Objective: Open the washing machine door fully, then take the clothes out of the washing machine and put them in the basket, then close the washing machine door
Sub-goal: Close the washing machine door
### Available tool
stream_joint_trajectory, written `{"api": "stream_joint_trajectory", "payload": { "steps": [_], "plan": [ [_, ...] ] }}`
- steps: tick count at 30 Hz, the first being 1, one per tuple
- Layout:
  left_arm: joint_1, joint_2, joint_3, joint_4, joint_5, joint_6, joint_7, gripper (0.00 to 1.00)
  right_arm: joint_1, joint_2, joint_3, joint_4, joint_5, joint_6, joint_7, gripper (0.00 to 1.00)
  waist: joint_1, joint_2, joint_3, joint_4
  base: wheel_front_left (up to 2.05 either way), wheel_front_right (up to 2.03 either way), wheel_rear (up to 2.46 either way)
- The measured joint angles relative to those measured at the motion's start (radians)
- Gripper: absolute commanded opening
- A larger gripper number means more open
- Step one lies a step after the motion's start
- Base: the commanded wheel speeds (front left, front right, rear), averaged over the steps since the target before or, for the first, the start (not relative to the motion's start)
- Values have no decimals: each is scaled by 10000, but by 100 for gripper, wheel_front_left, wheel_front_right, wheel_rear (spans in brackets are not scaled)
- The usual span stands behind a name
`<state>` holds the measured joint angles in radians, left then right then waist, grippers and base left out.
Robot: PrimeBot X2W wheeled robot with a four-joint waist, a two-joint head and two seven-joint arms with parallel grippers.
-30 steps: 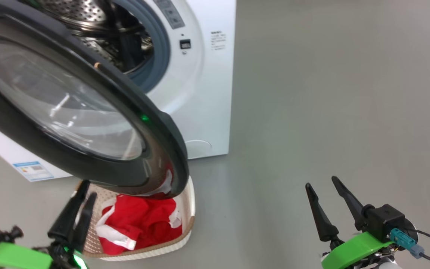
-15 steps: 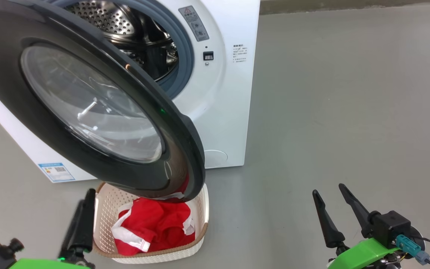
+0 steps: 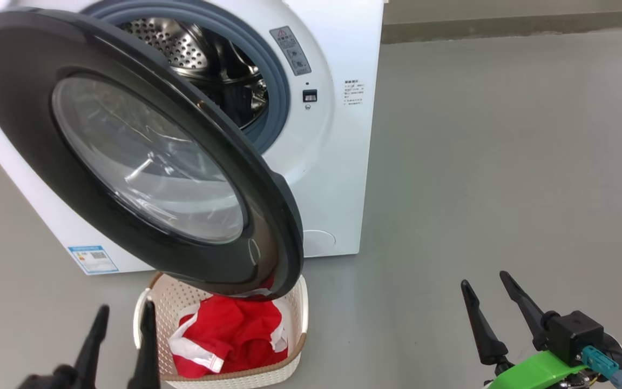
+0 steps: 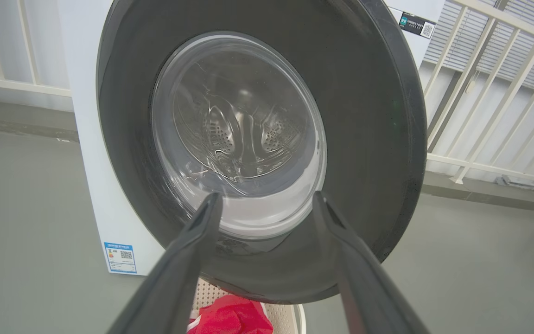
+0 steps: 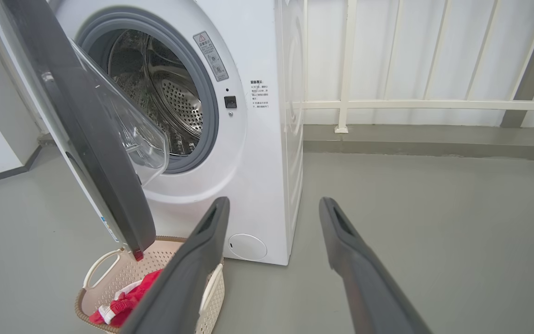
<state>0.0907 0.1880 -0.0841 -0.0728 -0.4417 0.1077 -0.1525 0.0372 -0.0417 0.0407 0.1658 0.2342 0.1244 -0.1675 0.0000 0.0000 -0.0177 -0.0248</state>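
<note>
Red clothes [image 3: 230,336] (perhaps two) occupy one basket [image 3: 295,316].

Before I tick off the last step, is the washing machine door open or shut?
Open. The washing machine door stands swung out from the washing machine, steel drum exposed.

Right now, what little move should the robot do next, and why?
Probably raise the open left gripper to the black rim of the washing machine door to start pushing it shut. The clothes lie in the basket, the drum looks empty where visible, and the door stands open.
</note>
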Motion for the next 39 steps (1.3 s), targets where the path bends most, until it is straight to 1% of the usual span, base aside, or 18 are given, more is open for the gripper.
{"api": "stream_joint_trajectory", "payload": {
  "steps": [5,9,19,27,39],
  "plan": [
    [471,173,-224,86,619,324,-2,100,274,2,-115,-142,-69,0,94,100,0,0,-108,48,0,0,0],
    [596,192,-387,136,813,500,0,100,501,6,-167,-215,-73,0,182,100,0,0,-174,88,0,0,0],
    [893,180,-460,186,913,690,2,100,651,19,-219,-387,-86,0,272,100,0,0,-238,97,0,0,0],
    [963,184,-474,224,913,698,-2,100,654,21,-219,-430,-86,0,282,100,0,0,-229,94,0,0,0],
    [963,184,-610,238,920,859,-77,100,654,23,-219,-485,-86,0,284,100,0,0,-210,103,0,0,0]
  ]
}}
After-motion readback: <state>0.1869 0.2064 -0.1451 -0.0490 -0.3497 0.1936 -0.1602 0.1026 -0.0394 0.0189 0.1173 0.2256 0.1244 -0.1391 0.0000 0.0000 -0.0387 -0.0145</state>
